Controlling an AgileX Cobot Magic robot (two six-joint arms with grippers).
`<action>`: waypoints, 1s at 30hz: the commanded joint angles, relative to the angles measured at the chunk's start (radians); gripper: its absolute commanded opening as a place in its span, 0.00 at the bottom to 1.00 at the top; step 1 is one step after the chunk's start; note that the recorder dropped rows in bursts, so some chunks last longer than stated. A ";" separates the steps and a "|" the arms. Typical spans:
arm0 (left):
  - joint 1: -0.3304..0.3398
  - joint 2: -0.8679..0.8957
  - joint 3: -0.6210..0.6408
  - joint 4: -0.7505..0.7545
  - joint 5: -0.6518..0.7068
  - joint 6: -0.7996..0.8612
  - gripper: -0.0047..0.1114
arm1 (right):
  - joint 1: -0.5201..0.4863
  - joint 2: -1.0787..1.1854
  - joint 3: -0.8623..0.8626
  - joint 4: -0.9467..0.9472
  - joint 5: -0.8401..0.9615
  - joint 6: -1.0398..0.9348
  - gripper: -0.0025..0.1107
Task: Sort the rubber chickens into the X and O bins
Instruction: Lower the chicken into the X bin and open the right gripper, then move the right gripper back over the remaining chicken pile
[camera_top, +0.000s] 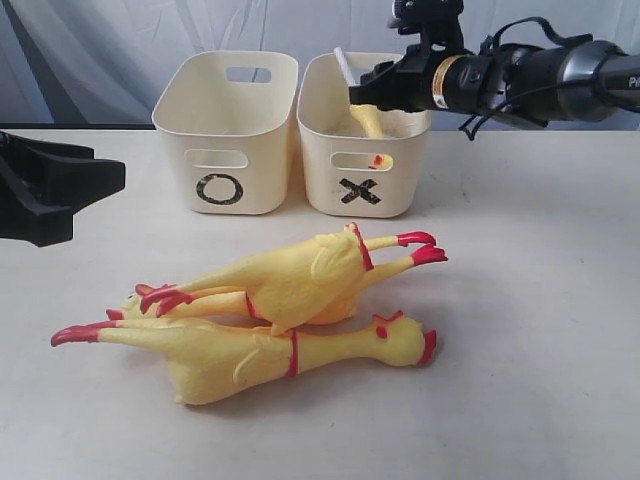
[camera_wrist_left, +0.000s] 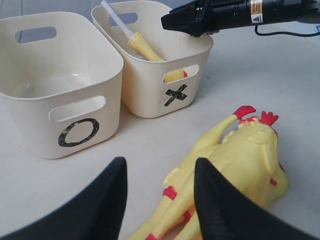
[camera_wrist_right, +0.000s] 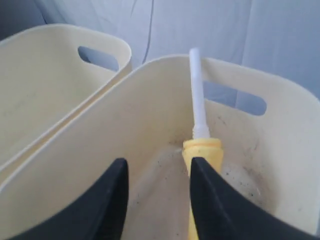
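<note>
One chicken (camera_wrist_left: 145, 47) is in the X bin (camera_top: 400, 180) — right tool (camera_wrist_right: 157, 167) above, spread; three chickens (camera_top: 300, 275) (camera_top: 260, 355) lie on the table (camera_top: 550, 350), left tool (camera_wrist_left: 159, 165) spread.

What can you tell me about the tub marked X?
The X bin is a cream plastic tub with rounded corners, slot handles and a black X in front. It stands upright beside the O bin. A yellow toy with a white tube leans inside; the open right gripper hovers above.
</note>
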 joint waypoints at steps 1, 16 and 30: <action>0.002 0.002 0.008 -0.009 -0.004 -0.003 0.40 | -0.002 -0.085 -0.005 -0.017 0.021 0.016 0.37; 0.002 0.002 0.009 -0.009 0.003 0.000 0.40 | -0.004 -0.435 0.309 -0.704 -0.381 0.612 0.24; 0.002 0.002 0.009 -0.009 0.003 0.000 0.40 | 0.023 -0.502 0.413 -0.704 -0.695 0.463 0.52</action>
